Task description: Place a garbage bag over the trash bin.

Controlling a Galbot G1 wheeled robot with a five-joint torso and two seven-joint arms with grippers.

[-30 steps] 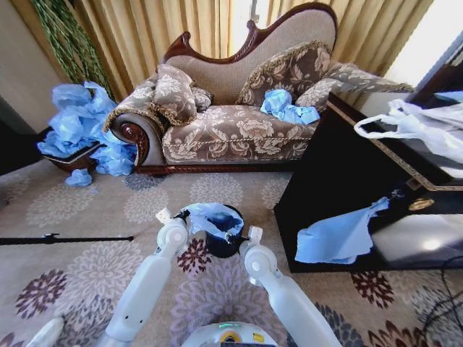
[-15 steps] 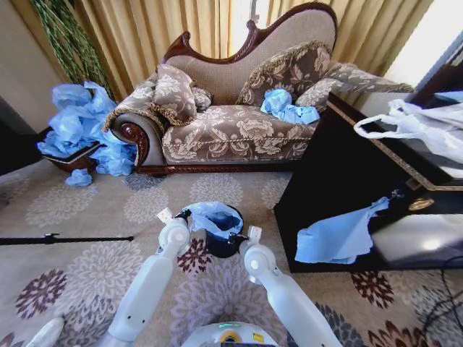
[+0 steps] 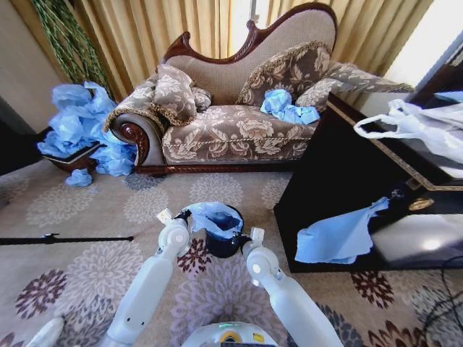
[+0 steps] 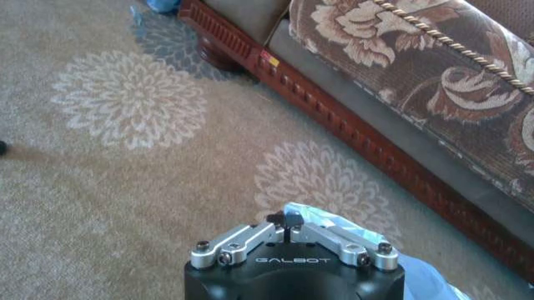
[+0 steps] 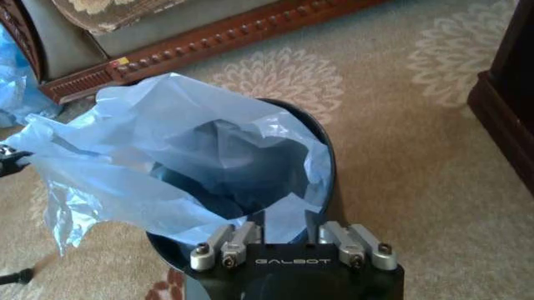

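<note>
While the sofa (image 3: 231,108) and the dark cabinet (image 3: 347,188) take up most of the room, the actual work is down on the floral carpet (image 3: 87,210) right in front of the robot, where the trash bin (image 3: 224,242) stands between the two arms. It's the small black one, and the garbage bag (image 3: 213,217) is the thin light blue film sitting in and over its mouth. From the right wrist view the bag (image 5: 167,162) sits inside the far right rim, leaving it bare, but a loose flap spills out over one side and the near rim of the bin (image 5: 329,187) looks only partly covered. The left gripper (image 3: 182,215) sits at the bin's left edge with its fingers pinched together on a bit of the film (image 4: 288,219), so that side is held. The right gripper (image 5: 286,234) is at the near rim with its fingers apart and a strip of film running between them, not clamped as far as I can tell. My take on doing this step well: keep the left pinch steady as an anchor, close the right one on the film edge itself, then pull outward and down over the lip gently. That film looks flimsy, so yanking could tear it or tip the light bin.
</note>
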